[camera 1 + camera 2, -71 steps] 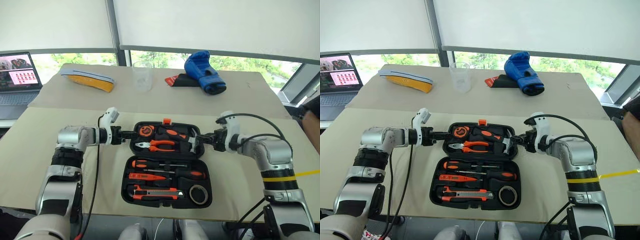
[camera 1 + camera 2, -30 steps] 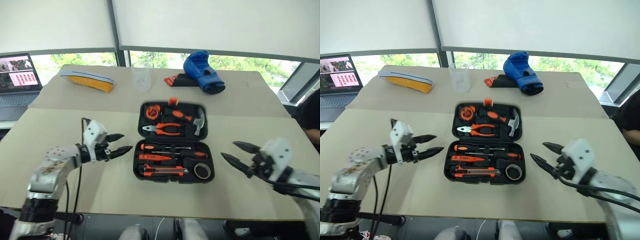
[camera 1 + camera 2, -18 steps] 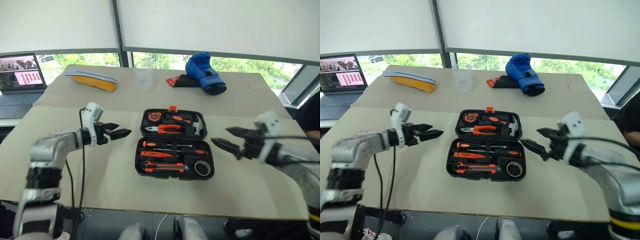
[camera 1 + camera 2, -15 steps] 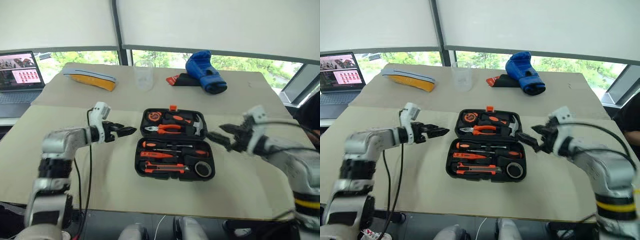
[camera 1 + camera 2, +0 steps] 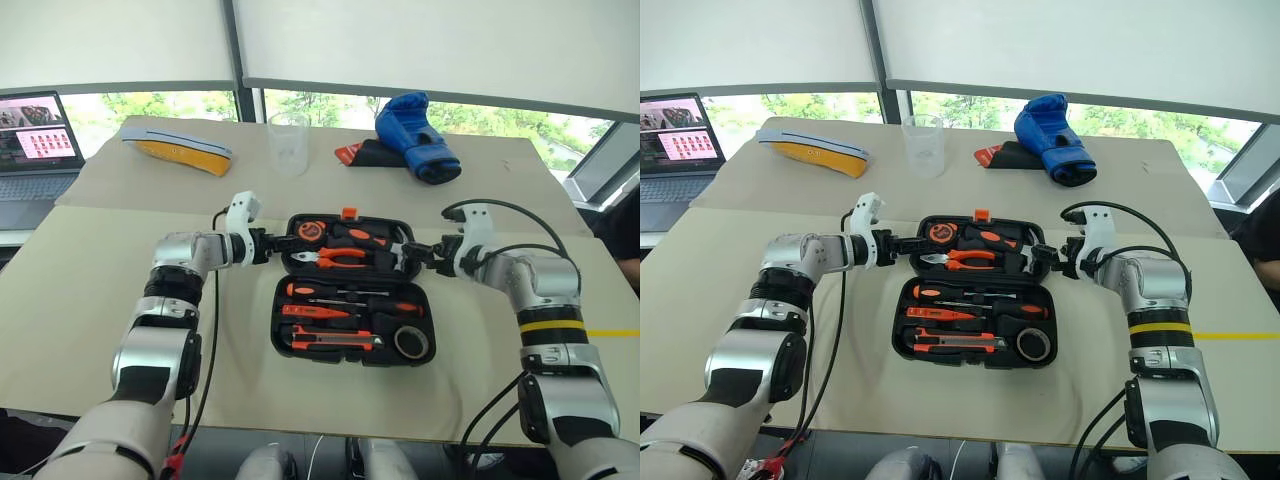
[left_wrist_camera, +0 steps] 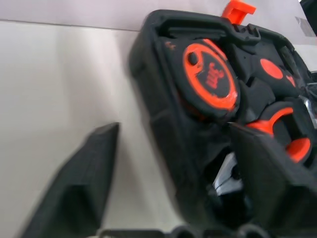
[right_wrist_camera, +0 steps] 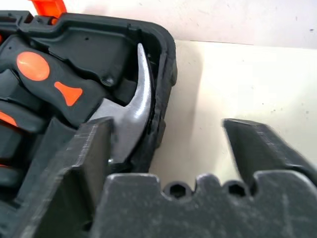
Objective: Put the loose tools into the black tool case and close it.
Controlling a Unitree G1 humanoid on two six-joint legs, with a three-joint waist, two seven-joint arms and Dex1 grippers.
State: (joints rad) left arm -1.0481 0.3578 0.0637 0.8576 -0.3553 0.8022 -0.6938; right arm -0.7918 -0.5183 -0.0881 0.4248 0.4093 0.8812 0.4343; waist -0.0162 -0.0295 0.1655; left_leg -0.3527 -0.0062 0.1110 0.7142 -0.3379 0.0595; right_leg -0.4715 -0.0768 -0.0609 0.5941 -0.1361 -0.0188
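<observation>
Pincers (image 5: 281,244) straddling tool case (image 5: 350,340) walls

Pincers (image 5: 277,245) (image 5: 418,254) flanking case (image 5: 350,300) far half

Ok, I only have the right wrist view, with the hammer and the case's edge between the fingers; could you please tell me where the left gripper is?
Observer: The left gripper is at the opposite side of the same far half of the black tool case, its fingers open astride the wall beside the tape measure.
Operator: Thank you. Is the case lying fully open?
Observer: Yes, both halves lie flat on the table.
Operator: And are any tools outside it?
Observer: None that I can see; the utility knife and the tape roll sit in the near half.
</observation>
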